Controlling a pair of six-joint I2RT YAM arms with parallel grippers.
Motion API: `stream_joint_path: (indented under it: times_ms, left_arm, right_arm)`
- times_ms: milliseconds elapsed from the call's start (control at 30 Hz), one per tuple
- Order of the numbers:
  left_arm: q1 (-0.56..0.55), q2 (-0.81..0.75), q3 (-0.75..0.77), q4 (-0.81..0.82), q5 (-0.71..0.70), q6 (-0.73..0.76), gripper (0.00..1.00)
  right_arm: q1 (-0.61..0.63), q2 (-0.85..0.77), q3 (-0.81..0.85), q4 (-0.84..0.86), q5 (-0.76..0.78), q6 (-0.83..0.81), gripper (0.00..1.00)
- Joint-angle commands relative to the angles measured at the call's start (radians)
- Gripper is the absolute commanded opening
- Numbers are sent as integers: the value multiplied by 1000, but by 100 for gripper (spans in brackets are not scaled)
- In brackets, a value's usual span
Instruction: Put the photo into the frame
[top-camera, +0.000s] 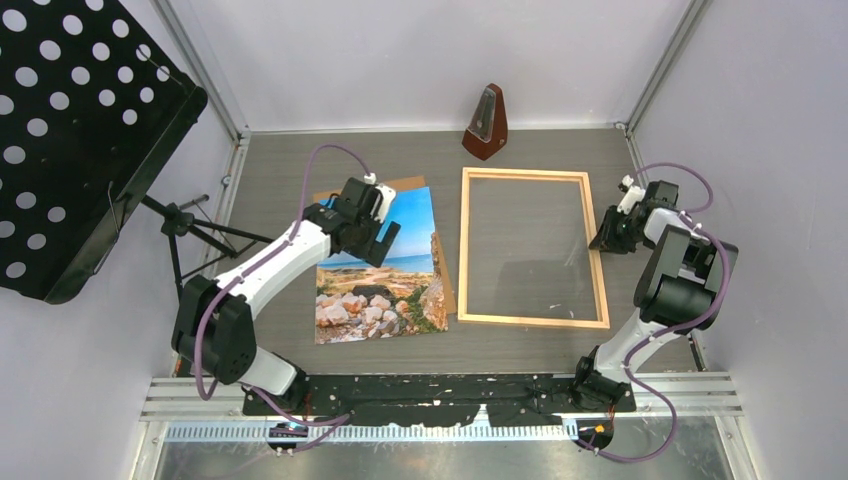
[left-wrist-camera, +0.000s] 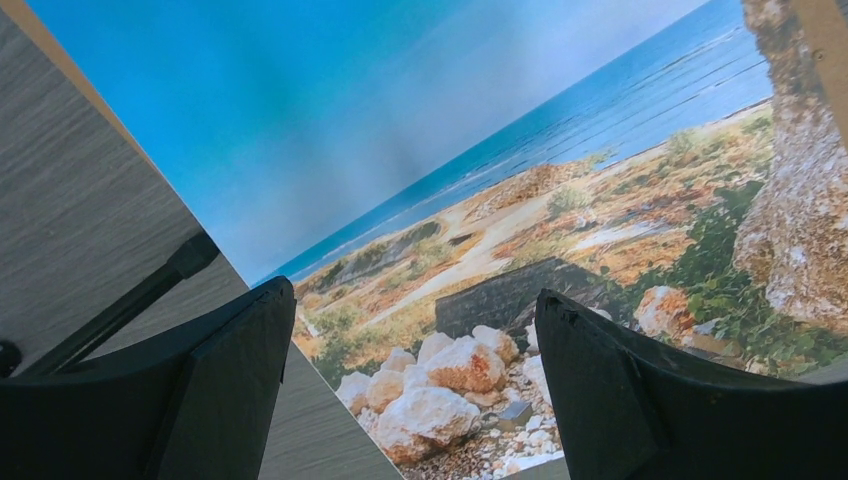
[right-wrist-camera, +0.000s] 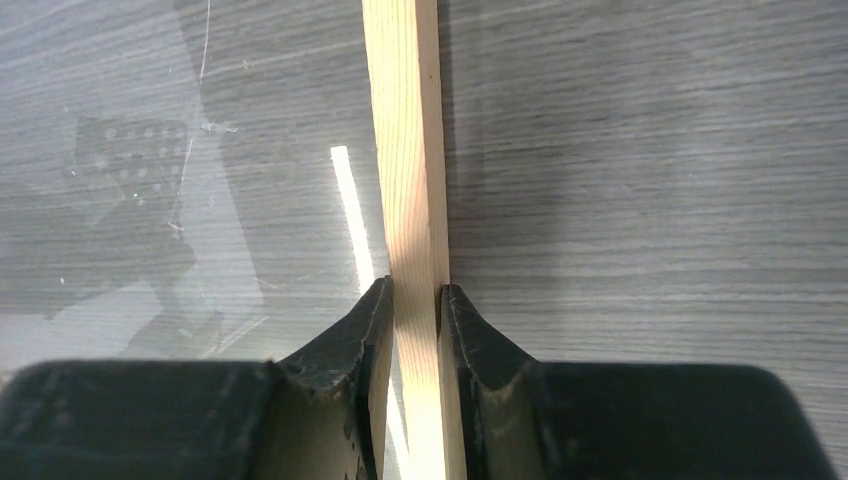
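Top external view: a grey wood-grain tabletop (top-camera: 280, 180) sits inside white walls (top-camera: 400, 60), with a metronome (top-camera: 487, 123) at the back and a perforated stand (top-camera: 70, 130) at left. The photo (top-camera: 375, 300) lies flat, left of the frame (top-camera: 525, 173). The left gripper (left-wrist-camera: 412, 310) hovers over the photo, jaws spread wide. The right gripper (right-wrist-camera: 415, 295) pinches the frame's right rail.

I'm holding the left arm (top-camera: 268, 266) reaching forward, well left of the frame (top-camera: 533, 320), its wrist tipping down and the left jaws standing wide apart, gripping nothing. The right arm (top-camera: 680, 282) is bending up at the elbow just right of the frame, right jaws pinching its right rail.
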Motion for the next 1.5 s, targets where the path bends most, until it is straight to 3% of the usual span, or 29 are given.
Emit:
stream_joint_path:
  times_ms: [0, 67, 100, 167, 300, 500, 733, 833, 1133, 1467]
  left_arm:
    - [82, 19, 8, -55, 73, 1, 89]
    - [123, 39, 14, -80, 111, -5, 89]
    - [140, 46, 14, -88, 125, -8, 89]
    - [174, 49, 9, -101, 149, -4, 88]
    - [236, 27, -16, -130, 206, 12, 88]
    - [314, -14, -61, -184, 248, 106, 88]
    - [394, -7, -106, -194, 308, 135, 85]
    - [422, 12, -102, -200, 335, 135, 84]
    - [496, 132, -72, -205, 418, 92, 82]
    - [513, 218, -42, -200, 461, 72, 81]
  right_arm:
    - [12, 13, 41, 42, -12, 52, 22]
    - [17, -1, 43, 40, -14, 44, 37]
    - [18, -9, 43, 40, -20, 42, 50]
    - [23, -35, 42, 38, -33, 33, 63]
    - [39, -101, 38, 36, -68, 16, 73]
    - [121, -215, 38, 32, -99, -9, 78]
    - [397, -247, 109, 20, -24, -9, 89]
    - [537, -196, 161, 28, -22, 11, 89]
    - [797, 35, 424, 63, -4, 65, 87]
    - [852, 333, 685, 72, -38, 176, 85]
